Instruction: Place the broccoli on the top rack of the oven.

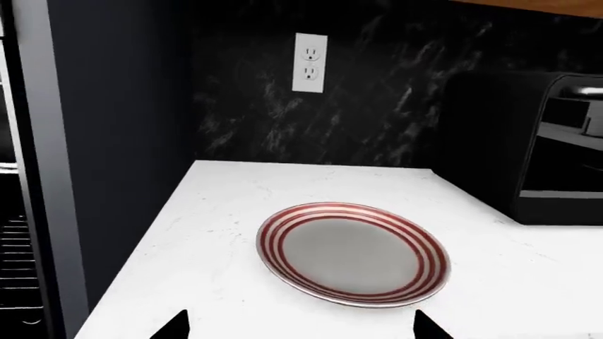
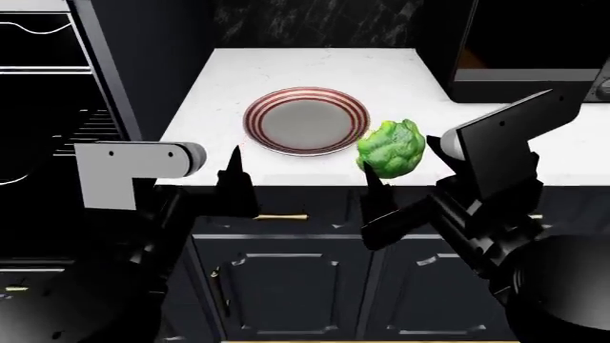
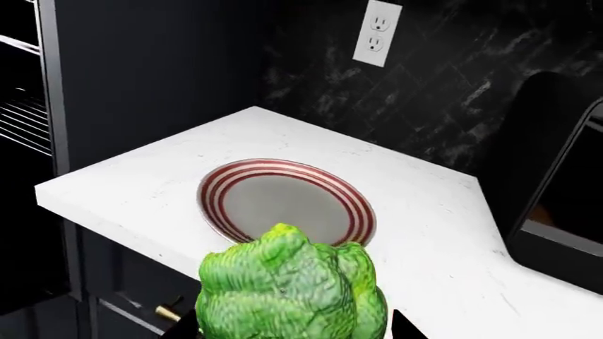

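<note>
Right claw [image 2: 393,166] pinching the broccoli [image 2: 391,148] between its dark fingers [image 2: 373,187], the bright green lump held above the front edge of the white surface [image 2: 315,64] — just beside the right rim of the red-striped plate [image 2: 306,120], which is bare. In the right wrist view the broccoli [image 3: 292,289] fills the near foreground, with the plate [image 3: 285,202] beyond it and a white wall outlet [image 3: 378,32] on the dark marbled backsplash. Left claw [image 2: 233,175] spread, nothing between its fingers; it hangs at the front edge of the surface, near the left side of the plate. In the left wrist view its two dark fingertips [image 1: 174,326] stand well apart, either side of the plate [image 1: 354,252]. A black countertop appliance [image 2: 533,50] stands at the back right of the surface. The oven [image 2: 48,107] lies to the left of the surface, its cavity dark, with silver wire racks [image 2: 43,69] visible inside — the broccoli is well apart from them. Dark cabinet doors [image 2: 286,286] run below the surface.
</note>
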### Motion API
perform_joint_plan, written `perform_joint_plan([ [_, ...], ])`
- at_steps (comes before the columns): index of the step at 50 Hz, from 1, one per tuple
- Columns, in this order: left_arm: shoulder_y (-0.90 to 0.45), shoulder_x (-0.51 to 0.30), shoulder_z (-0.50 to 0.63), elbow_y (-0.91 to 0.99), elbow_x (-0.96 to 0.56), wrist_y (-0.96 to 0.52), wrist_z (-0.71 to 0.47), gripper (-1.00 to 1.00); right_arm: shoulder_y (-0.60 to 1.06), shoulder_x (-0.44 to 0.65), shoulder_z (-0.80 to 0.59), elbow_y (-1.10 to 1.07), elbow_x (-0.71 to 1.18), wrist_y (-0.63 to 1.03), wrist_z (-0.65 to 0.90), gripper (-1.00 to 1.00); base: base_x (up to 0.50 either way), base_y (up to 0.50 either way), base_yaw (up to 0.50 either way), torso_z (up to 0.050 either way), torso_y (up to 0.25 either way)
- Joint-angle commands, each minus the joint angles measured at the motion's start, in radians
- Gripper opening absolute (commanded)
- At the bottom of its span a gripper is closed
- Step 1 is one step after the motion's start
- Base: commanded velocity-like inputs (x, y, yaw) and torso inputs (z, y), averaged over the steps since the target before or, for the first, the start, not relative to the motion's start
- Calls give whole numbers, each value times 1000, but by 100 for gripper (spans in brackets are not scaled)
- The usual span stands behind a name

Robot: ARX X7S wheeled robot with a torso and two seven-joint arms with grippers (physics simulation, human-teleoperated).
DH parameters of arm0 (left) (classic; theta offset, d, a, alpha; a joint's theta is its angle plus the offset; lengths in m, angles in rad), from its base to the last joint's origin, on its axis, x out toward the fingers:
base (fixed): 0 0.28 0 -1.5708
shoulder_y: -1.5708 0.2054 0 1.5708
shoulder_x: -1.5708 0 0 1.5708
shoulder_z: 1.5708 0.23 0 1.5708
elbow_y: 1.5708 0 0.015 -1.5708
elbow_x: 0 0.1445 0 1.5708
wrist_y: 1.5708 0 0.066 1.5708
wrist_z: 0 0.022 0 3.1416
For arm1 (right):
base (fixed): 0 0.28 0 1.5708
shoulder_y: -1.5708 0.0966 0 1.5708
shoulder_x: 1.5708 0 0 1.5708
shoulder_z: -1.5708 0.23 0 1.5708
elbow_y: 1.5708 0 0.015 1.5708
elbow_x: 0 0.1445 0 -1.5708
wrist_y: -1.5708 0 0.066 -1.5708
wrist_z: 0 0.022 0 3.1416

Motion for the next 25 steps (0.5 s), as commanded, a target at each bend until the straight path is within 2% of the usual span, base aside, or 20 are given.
perform_joint_plan([
  [1, -9, -7, -9, 8, -22, -3, -13, 100, 10, 9, 5, -18, -30, 9, -24, -100, -184, 0, 0, 0, 0],
  [5, -44, -11, -25, 15, -71, -30, -45, 100, 17, 12, 9, -26, -24, 7, -24, -100, -57, 0, 0, 0, 0],
  [11, -170, -31, -46, 0, -263, -148, -182, 100, 110, 27, 1, -20, 119, 38, 75, -100, 0, 0, 0, 0, 0],
  [14, -237, -48, -63, -18, -413, -181, -261, 100, 182, 42, -15, -13, 225, 53, 154, -100, 0, 0, 0, 0, 0],
  [20, -357, -98, -60, -57, -708, -159, -448, 100, 311, 62, -60, 14, 381, 71, 271, -100, 0, 0, 0, 0, 0],
  [25, -401, -134, -45, -80, -819, -134, -508, 100, 397, 76, -104, 34, 487, 81, 344, -100, 0, 0, 0, 0, 0],
])
